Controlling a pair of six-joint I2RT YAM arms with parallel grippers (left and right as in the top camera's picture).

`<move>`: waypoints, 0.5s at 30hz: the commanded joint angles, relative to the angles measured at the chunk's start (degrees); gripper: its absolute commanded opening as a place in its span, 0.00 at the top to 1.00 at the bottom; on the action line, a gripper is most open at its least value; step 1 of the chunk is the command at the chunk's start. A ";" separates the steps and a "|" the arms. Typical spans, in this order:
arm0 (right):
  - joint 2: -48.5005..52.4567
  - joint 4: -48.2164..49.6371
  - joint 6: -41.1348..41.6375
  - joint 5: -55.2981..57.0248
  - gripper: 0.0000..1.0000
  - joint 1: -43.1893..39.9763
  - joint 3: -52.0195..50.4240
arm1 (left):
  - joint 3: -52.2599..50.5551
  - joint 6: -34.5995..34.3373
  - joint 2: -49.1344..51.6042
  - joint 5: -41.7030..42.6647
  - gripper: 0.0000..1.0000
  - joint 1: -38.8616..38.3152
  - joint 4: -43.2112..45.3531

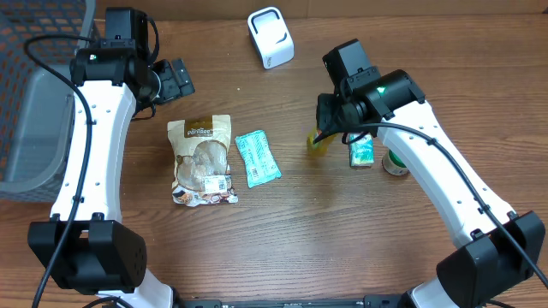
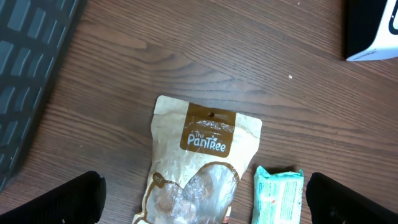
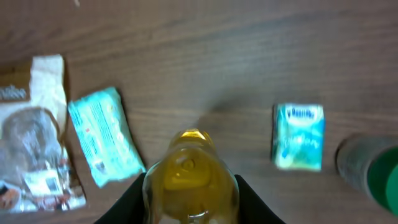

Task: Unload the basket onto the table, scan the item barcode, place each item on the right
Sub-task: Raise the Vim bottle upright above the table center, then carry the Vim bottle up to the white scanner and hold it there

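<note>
The right fingers [image 3: 127,208] pinch a small translucent yellow plastic bottle [image 3: 189,177] from both sides, gripping it partway closed around its body. In the overhead view the bottle sits under the right wrist near the middle of the brown wooden table [image 1: 342,248], just left of a small teal-and-white carton [image 1: 362,152] and a round green-lidded container [image 1: 396,162]. It is already clear of the table. The left fingers [image 2: 62,199] are spread wide and hold nothing, hanging above a beige-and-brown snack pouch [image 2: 202,162] with a flat teal wrapped packet [image 2: 278,193] beside it.

The step in hand appears to be the pick-up: the item is secured but has not yet been presented. The white box-shaped barcode scanner [image 1: 271,37] stands at the far edge of the table, well apart from the bottle, up and to the left of it.

The next move likely calls for carrying the bottle toward the scanner and turning it so its barcode faces the scanner's window. No barcode shows on the bottle in either view, so some rotation of the wrist will probably be needed. The slick, rounded body could twist in the grip.
</note>
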 commanded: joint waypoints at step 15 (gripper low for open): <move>-1.53 21.22 -10.80 6.60 0.96 0.24 5.35 | 1.05 0.72 -0.63 0.07 0.00 -0.02 0.07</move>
